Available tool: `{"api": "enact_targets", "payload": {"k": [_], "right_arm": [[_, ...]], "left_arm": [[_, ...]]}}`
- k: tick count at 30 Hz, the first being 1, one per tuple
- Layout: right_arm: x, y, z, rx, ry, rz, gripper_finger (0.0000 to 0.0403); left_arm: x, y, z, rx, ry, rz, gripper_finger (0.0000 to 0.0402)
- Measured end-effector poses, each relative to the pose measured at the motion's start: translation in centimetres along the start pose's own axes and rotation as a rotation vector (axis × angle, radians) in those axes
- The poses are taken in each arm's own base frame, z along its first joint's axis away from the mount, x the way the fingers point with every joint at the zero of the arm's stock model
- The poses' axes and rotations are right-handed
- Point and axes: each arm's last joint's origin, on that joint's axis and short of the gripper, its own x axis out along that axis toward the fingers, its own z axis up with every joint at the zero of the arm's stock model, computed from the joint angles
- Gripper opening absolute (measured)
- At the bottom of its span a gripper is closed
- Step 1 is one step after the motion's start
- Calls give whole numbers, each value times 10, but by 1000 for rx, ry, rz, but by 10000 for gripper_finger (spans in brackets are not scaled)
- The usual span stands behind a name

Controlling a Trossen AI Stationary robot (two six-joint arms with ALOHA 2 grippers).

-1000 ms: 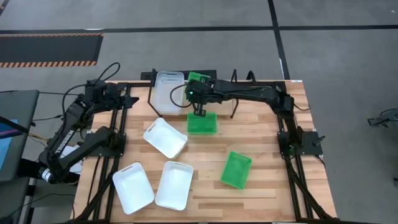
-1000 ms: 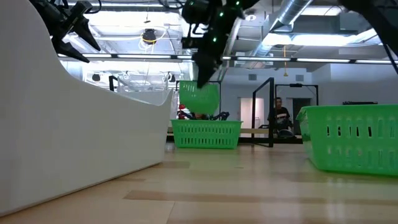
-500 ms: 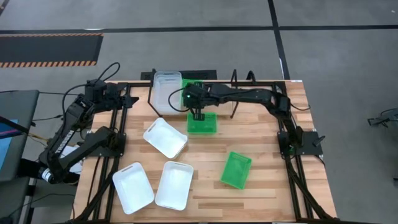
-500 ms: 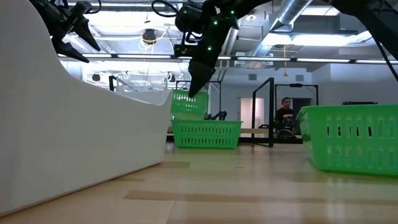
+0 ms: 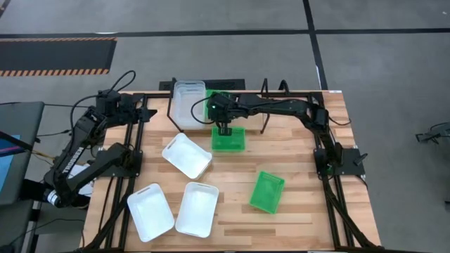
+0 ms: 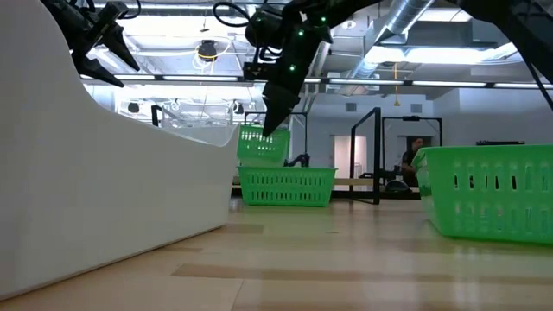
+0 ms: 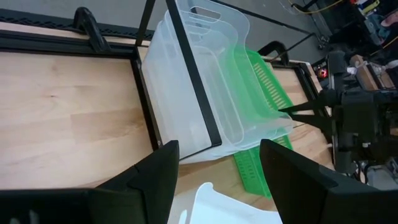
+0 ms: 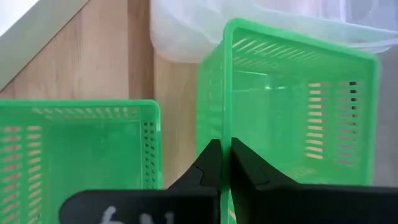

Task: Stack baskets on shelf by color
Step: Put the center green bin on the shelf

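Right tool (image 8: 224, 163): clamped on the rim of a green lattice basket (image 8: 298, 106), held about level behind another green basket (image 5: 228, 138), beside the clear baskets (image 5: 190, 104) on the shelf (image 5: 171, 105).
Left tool (image 7: 214, 180): fingers apart, waiting at the desk's (image 5: 295, 161) left edge.

Legible markings: hardly any.
Partial white handwritten strokes, unreadable, sit on the black right gripper body (image 8: 149, 208); nothing else carries readable text.
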Motion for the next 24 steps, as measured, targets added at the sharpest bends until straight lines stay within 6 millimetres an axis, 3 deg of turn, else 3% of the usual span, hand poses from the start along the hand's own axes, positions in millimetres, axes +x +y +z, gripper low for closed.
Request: {"api": "enact_targets", "payload": {"k": [24], "right_arm": [[7, -5, -6, 24, 1, 18, 97]], "left_arm": [[0, 0, 0, 3, -3, 5, 212]]}}
